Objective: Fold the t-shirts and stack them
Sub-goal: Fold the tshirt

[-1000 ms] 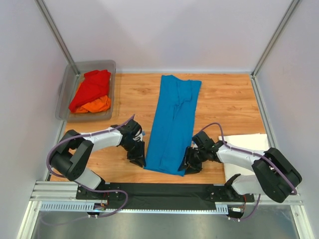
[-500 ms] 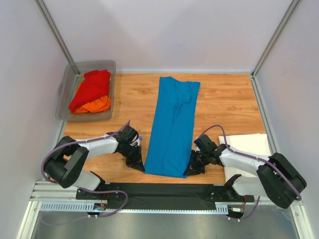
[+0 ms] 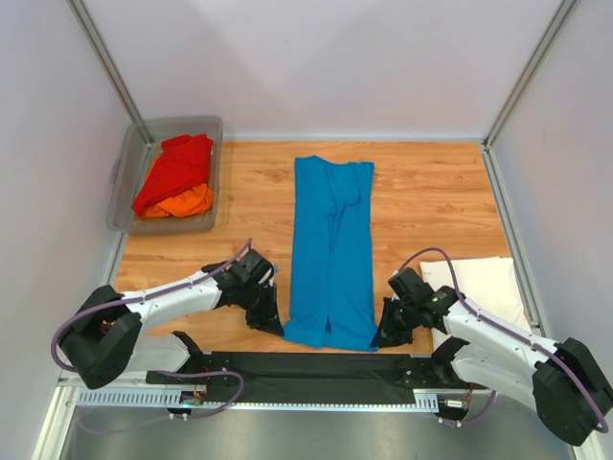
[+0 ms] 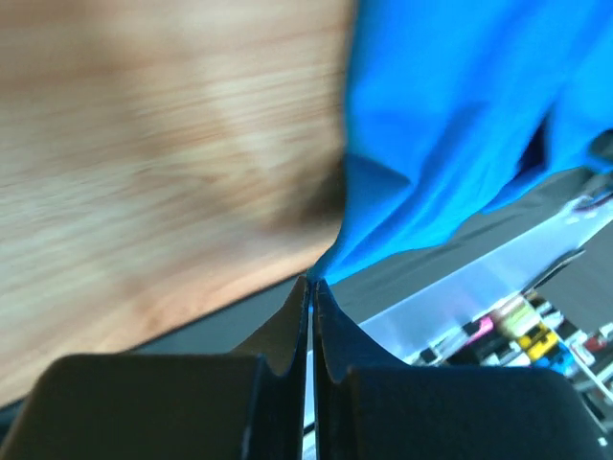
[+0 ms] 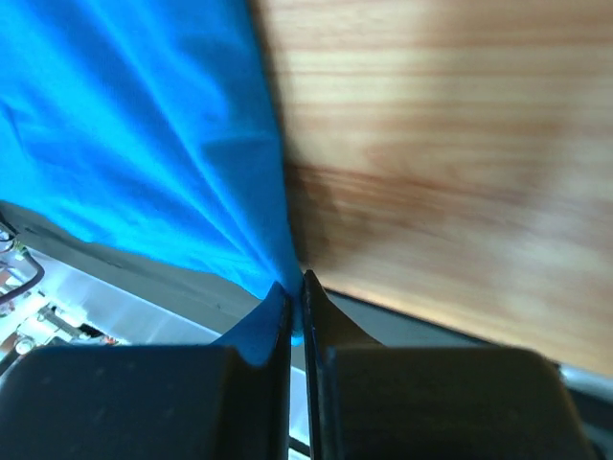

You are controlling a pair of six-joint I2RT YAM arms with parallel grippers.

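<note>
A bright blue t-shirt (image 3: 330,251) lies as a long narrow strip down the middle of the wooden table. My left gripper (image 3: 275,324) is shut on its near left corner (image 4: 378,240). My right gripper (image 3: 385,335) is shut on its near right corner (image 5: 259,249). Both corners sit at the table's near edge, by the black strip. A folded white t-shirt (image 3: 488,287) lies at the right, partly under my right arm. A red t-shirt (image 3: 177,168) and an orange t-shirt (image 3: 182,203) lie in the tub.
A grey see-through plastic tub (image 3: 134,158) stands at the back left corner. White walls close in the table on three sides. A black strip and a metal rail (image 3: 316,369) run along the near edge.
Both grippers have shut on the blue t-shirt's near corners and pulled it toward the near edge. The shirt has slid nearer and straightened, and its far end has left the back wall.
</note>
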